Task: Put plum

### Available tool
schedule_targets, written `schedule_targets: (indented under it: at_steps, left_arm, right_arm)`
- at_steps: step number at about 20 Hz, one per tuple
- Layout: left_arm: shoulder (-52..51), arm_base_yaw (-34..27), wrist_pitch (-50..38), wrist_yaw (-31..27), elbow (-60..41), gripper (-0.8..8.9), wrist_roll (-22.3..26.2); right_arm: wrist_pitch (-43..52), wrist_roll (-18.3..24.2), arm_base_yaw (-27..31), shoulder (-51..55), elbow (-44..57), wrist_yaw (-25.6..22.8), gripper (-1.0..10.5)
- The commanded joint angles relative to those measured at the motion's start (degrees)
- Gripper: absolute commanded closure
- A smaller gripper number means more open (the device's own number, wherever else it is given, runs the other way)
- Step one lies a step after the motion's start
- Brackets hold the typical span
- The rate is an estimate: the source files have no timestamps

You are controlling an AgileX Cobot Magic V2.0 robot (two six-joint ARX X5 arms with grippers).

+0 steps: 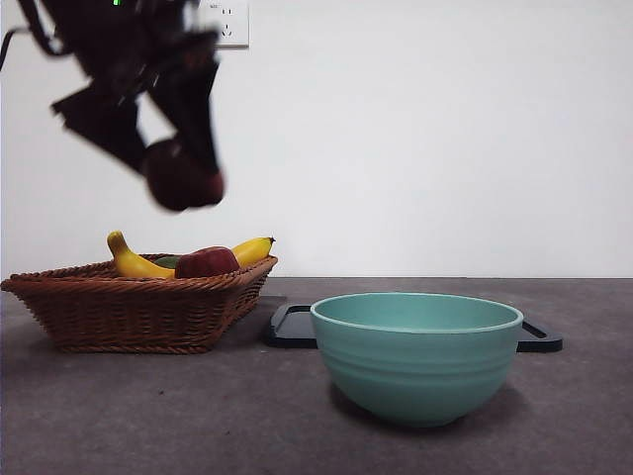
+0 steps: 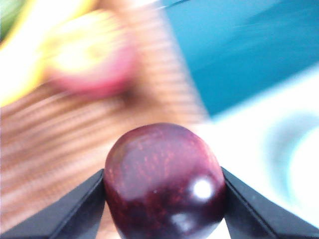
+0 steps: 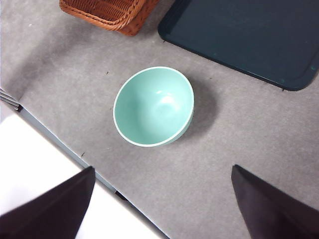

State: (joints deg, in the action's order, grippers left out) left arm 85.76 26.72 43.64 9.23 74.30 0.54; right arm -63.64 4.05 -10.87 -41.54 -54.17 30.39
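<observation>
Grey table and a plain white wall are framing the scene, with a teal bowl as the landmark. To the side of the bowl, a wicker basket is holding a banana and a red apple. The left gripper is hanging high above the basket with its jaws clenched on both sides of the plum. I judge the carrying step is in hand: next the arm needs to travel across to the bowl, lower, then release. The right gripper is waiting off to the side of the bowl, jaws spread wide and grasping nothing.
</observation>
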Motion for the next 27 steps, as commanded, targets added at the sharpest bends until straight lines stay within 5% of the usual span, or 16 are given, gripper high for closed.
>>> schedule_targets:
  at_steps: [1,11,27]
  left_arm:
    - [-1.9,5.4,0.0,0.4,1.2,5.37,0.0]
    - [4.5,22.6,-6.4,0.4,1.2,5.37,1.0]
    - [21.3,26.5,-12.1,-0.3,1.2,5.34,3.5]
  right_arm:
    - [0.6,-0.7,-0.2,-0.3,-1.1,0.2,5.1]
    - [0.5,-0.7,-0.2,-0.3,-1.1,0.0,5.1]
    - [0.5,-0.7,-0.2,-0.3,-1.1,-0.4,5.1]
